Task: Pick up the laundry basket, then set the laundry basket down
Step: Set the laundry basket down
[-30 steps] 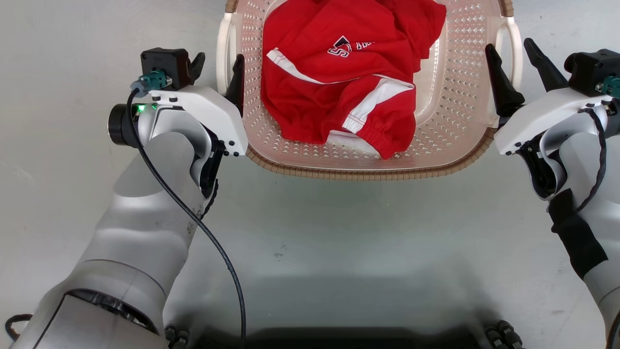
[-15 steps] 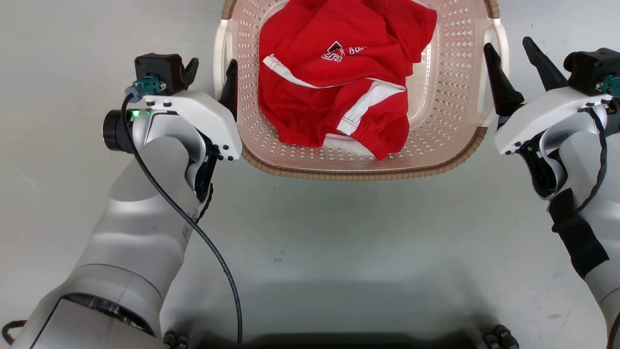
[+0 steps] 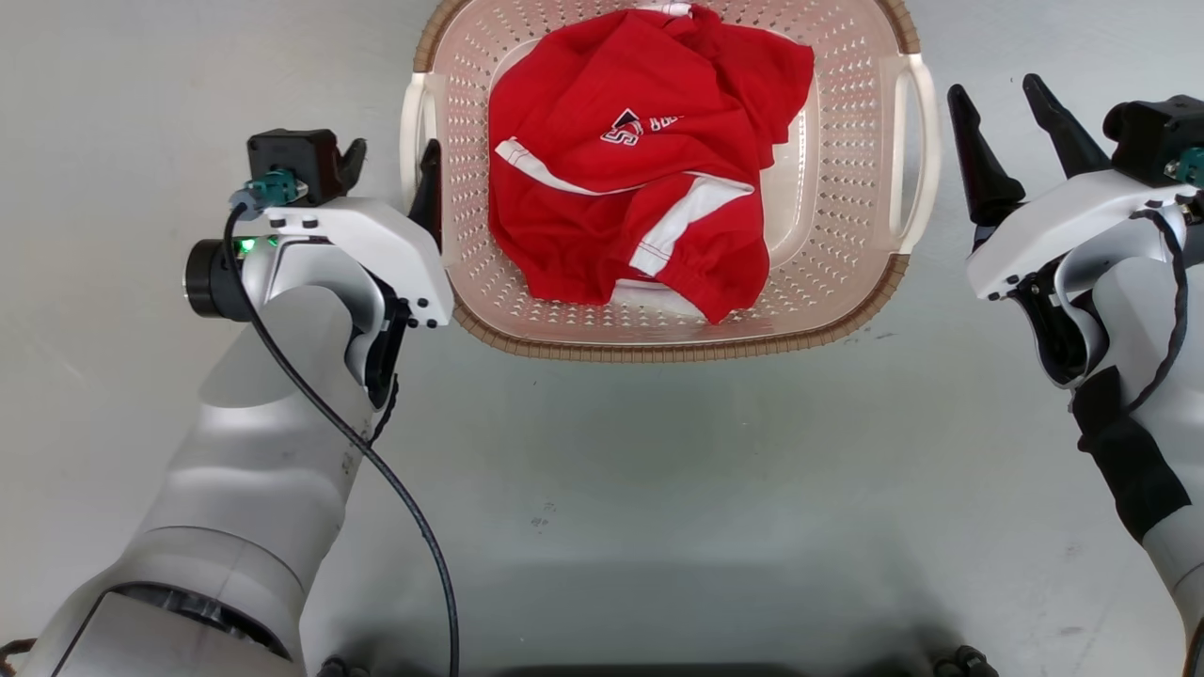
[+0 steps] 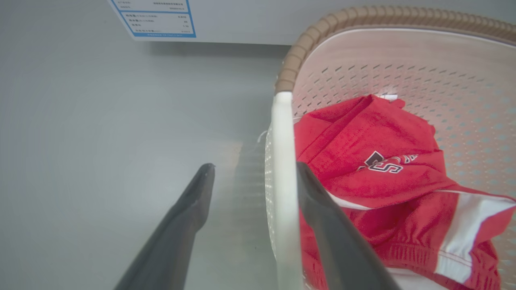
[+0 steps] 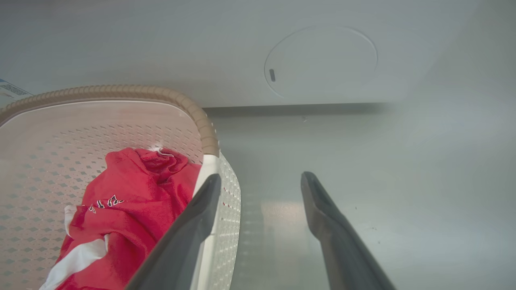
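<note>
The laundry basket [image 3: 658, 350], pale pink and perforated with a brown rim, sits on the grey floor at the top middle of the head view. A red garment [image 3: 640, 179] with white stripes lies in it. My left gripper [image 3: 393, 158] is open, and the basket's white left handle [image 4: 282, 181] runs between its fingers [image 4: 193, 209] without being clamped. My right gripper [image 3: 995, 94] is open and stands to the right of the white right handle [image 3: 917, 150], apart from it. In the right wrist view the basket rim [image 5: 121, 90] lies left of my right gripper [image 5: 261, 177].
A white appliance front stands just beyond the basket, with a blue-edged label [image 4: 157, 20] and a round cover outline [image 5: 320, 60] on it. My dark base [image 3: 658, 663] fills the bottom edge of the head view. Bare grey floor [image 3: 658, 489] lies between base and basket.
The head view has shifted slightly. The basket has sunk away from the camera and looks smaller. Its right handle, between my right fingers a second ago, now lies left of them.
</note>
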`<state>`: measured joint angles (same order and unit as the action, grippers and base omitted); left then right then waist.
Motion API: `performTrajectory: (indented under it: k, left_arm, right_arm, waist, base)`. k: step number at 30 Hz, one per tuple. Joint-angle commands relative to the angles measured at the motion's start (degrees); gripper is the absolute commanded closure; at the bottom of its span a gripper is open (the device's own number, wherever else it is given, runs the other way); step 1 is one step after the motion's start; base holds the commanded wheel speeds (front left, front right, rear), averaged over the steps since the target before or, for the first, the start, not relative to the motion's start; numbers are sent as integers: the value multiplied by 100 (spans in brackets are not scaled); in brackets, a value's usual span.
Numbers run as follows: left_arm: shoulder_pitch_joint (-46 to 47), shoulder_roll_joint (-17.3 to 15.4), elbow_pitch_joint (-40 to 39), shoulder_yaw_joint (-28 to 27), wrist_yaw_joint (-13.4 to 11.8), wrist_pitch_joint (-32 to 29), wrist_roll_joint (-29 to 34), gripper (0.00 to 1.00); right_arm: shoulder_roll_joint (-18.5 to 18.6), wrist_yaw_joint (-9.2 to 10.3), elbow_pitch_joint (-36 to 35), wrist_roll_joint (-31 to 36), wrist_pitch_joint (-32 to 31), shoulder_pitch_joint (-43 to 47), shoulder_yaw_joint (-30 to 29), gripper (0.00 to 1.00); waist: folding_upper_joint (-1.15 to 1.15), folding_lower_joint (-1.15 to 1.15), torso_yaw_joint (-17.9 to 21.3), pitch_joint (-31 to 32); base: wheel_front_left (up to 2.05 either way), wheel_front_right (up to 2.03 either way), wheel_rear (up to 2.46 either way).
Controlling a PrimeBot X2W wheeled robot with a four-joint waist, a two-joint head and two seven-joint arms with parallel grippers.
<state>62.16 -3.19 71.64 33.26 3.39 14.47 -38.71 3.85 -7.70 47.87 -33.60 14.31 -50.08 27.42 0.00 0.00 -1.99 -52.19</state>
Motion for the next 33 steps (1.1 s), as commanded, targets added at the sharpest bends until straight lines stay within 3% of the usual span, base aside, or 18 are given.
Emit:
performTrajectory:
  k: [1,15,33]
  left_arm:
    - [-197,-227,-10,-110,42,52,76,0]
    - [-524,-261,80,-227,60,52,162,0]
    - [-1400,-484,-12,-317,51,52,251,0]
  right_arm:
    - [22,21,-67,-39,69,246,83,0]
    - [-9,21,-22,-153,69,473,135,0]
    - [-29,21,125,-474,69,1032,448,0]
  waist:
    - [0,0,11,24]
    - [0,0,96,525]
    - [0,0,105,2029]
  base:
    - [0,0,0]
    - [0,0,0]
    - [0,0,0]
